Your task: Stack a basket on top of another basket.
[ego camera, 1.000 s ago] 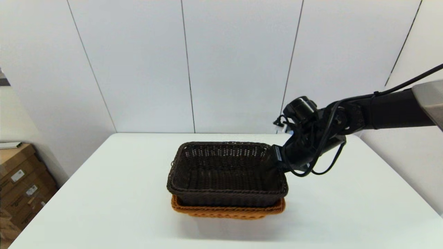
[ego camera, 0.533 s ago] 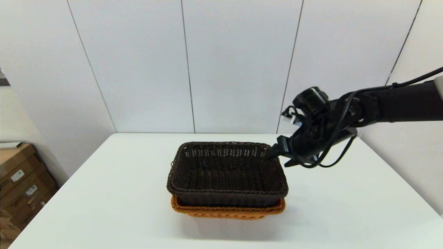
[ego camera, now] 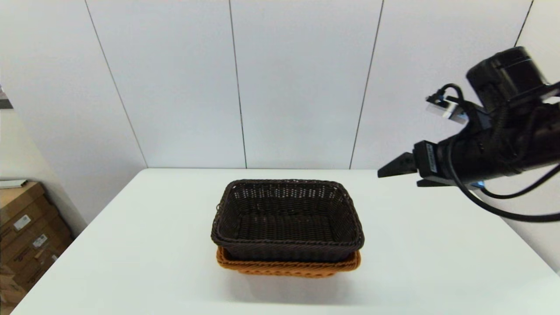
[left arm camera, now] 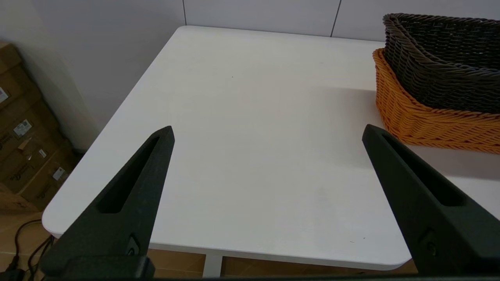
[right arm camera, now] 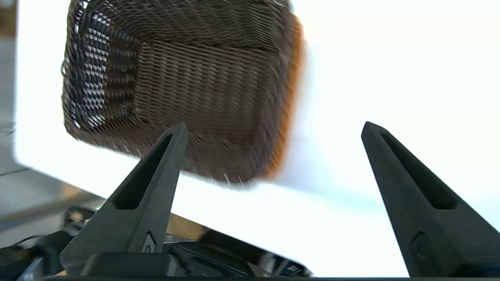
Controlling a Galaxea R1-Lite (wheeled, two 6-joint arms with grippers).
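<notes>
White table [ego camera: 131, 245] filling the scene, pale panelled wall [ego camera: 297, 78] behind, brown cardboard boxes [ego camera: 26, 232] stacked on the floor off the table's left edge.

Nearest the robot, on the left: left gripper [left arm camera: 267, 132] low by the table's near left corner, out of the head view — fingers [left arm camera: 129, 199] spread wide, nothing between them, only bare tabletop beyond. Seen from there, the two baskets off to one side, well apart from the fingertips.

Middle of the table: dark brown, almost black rectangular woven wicker basket [ego camera: 286, 218] with open-weave sides and a rolled rim, seated upright inside the orange-tan rectangular woven wicker basket [ego camera: 288, 267] with a braided rim. Only the orange rim and a band of its wall showing beneath the dark one; edges roughly lined up. Dark basket hollow, nothing visible inside. Orange-tan basket resting flat on the table.

Farther right and higher: right gripper [ego camera: 400, 173] raised in the air off the stack's right side, well apart from both baskets, fingertips pointing left toward them. Jaws wide open and holding nothing — the right wrist view looks between the spread fingers [right arm camera: 144, 203] at the nested baskets, blurred.
</notes>
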